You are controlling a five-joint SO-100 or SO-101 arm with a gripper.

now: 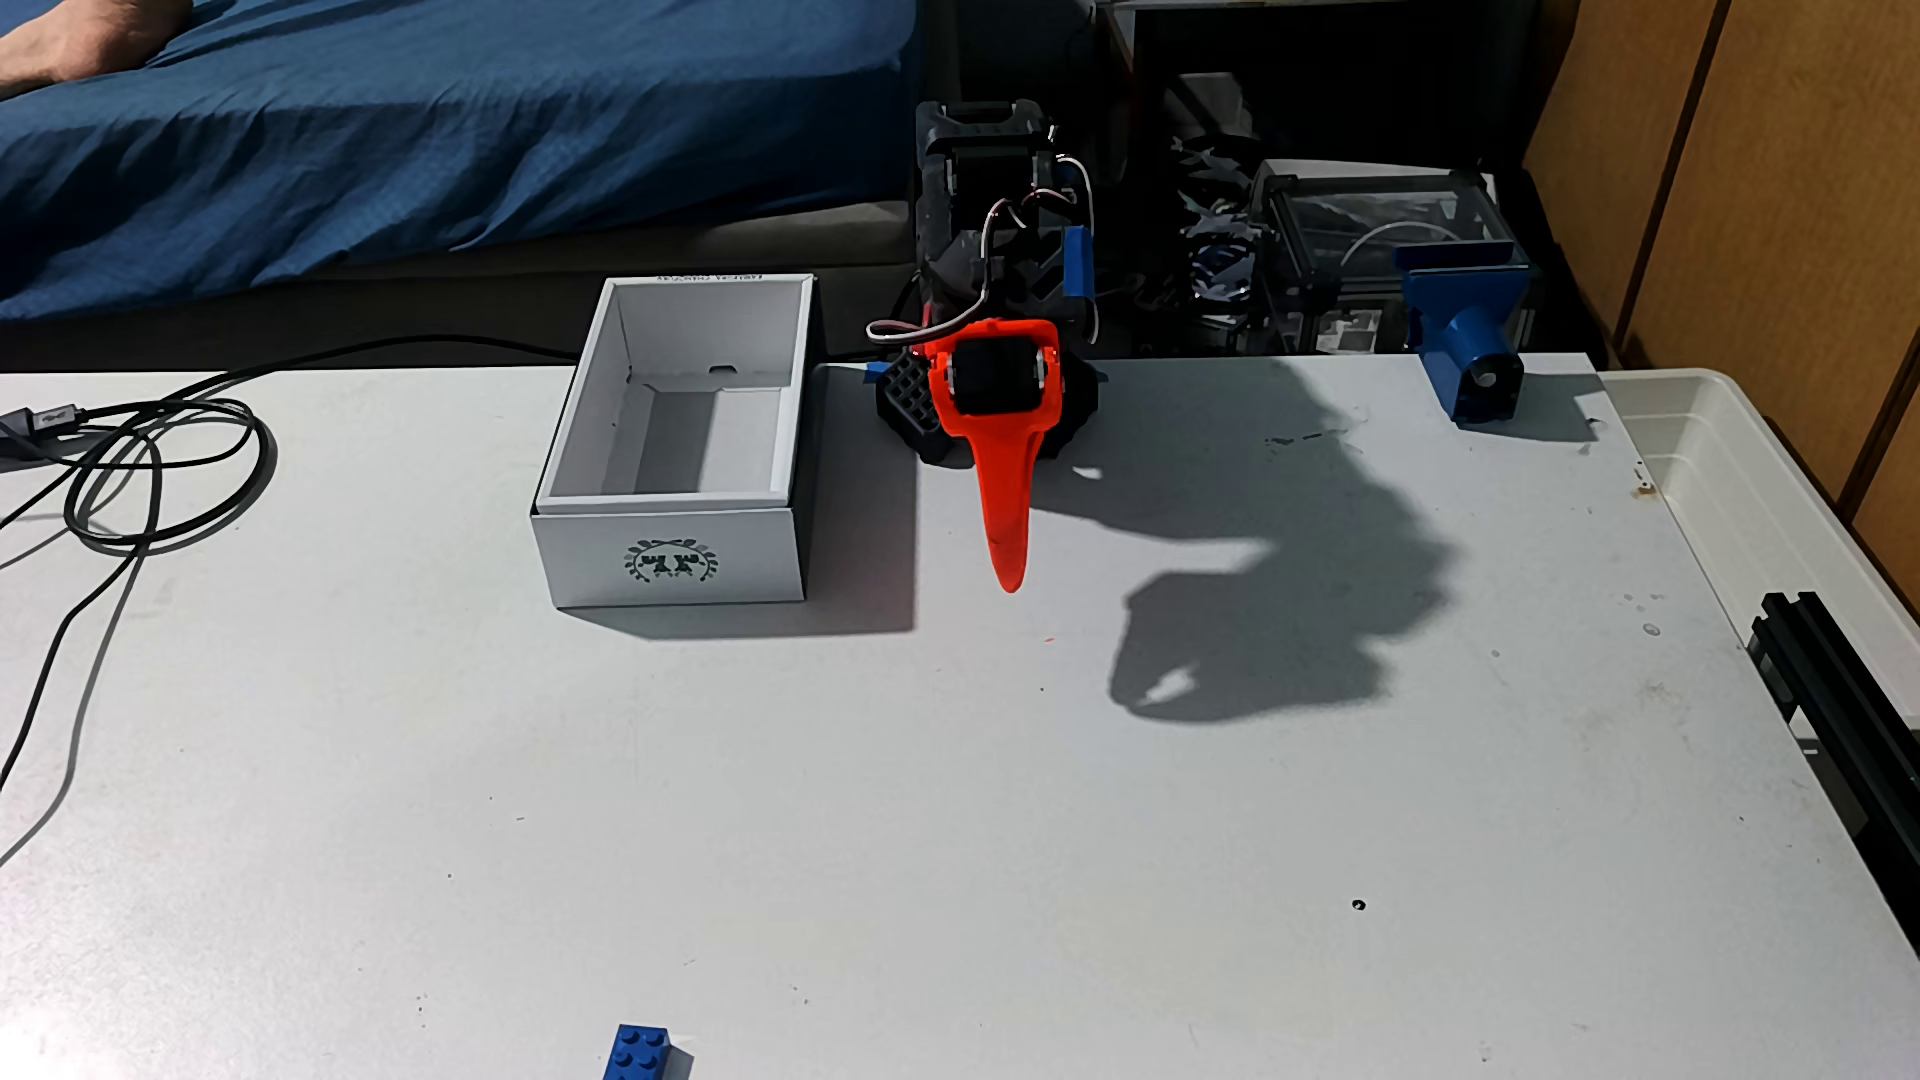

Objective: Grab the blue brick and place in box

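Observation:
The blue brick point(638, 1051) is small and studded. It lies on the white table point(935, 810) at the very bottom edge of the fixed view, left of centre and partly cut off. The box point(582, 561) stands open at the back left, white, with a dark green wreath emblem on its near wall; its inside looks bare. To the right of the box, my orange gripper point(1008, 576) hangs tip-down above the table, far from the brick. One orange finger point(1003, 498) shows, and the shadow shows the tips close together with nothing held.
Black cables point(135, 467) coil at the left edge. A blue printed mount point(1465, 332) stands at the back right, beside a translucent tub point(1766, 467). A black rail point(1829, 665) lies along the right edge. A blue-sheeted bed point(416, 135) is behind the table.

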